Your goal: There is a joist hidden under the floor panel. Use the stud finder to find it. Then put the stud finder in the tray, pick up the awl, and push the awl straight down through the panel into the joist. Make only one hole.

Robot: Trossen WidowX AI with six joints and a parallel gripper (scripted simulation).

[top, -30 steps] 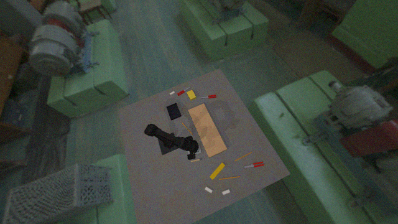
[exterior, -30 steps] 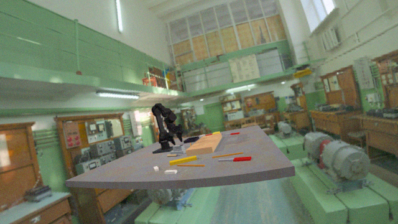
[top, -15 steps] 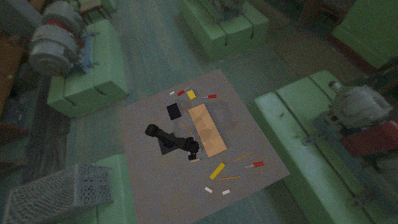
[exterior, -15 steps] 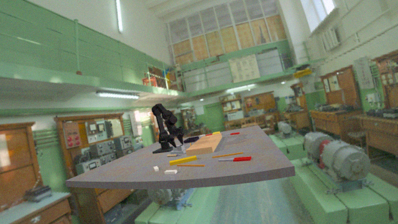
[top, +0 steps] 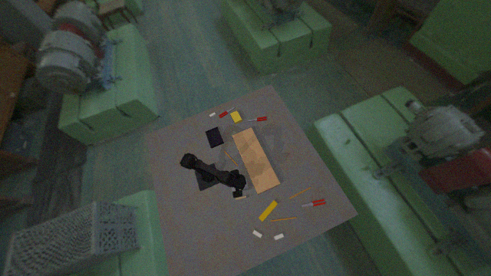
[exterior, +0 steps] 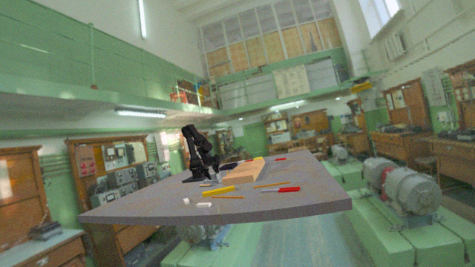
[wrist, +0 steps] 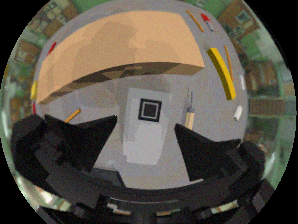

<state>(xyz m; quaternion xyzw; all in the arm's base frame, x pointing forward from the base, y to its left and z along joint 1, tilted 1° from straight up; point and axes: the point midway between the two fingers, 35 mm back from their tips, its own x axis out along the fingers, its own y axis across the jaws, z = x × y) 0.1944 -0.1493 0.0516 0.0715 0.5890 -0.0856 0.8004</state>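
The stud finder (wrist: 142, 145) is a light grey block with a dark square screen, lying on the table; in the top view the arm mostly hides it. My gripper (wrist: 146, 122) is open and empty, pointing down above the stud finder, one finger on each side of it in the wrist view. The awl (wrist: 190, 119) (top: 241, 198) (exterior: 205, 185), with a pale wooden handle and thin metal shaft, lies just beside the right finger. The tan floor panel (top: 255, 161) (exterior: 243, 172) (wrist: 120, 40) lies beyond the stud finder. The black tray (top: 214, 137) (exterior: 228, 166) looks empty. The joist is not visible.
A yellow bar (top: 268, 211) (exterior: 219, 191) (wrist: 221, 74), pencils, white blocks and a red-handled tool (top: 319, 202) (exterior: 289, 189) lie past the panel's near end. A yellow block (top: 235, 116) and two more red-handled tools lie past its far end. A pencil (top: 230, 157) lies between tray and panel.
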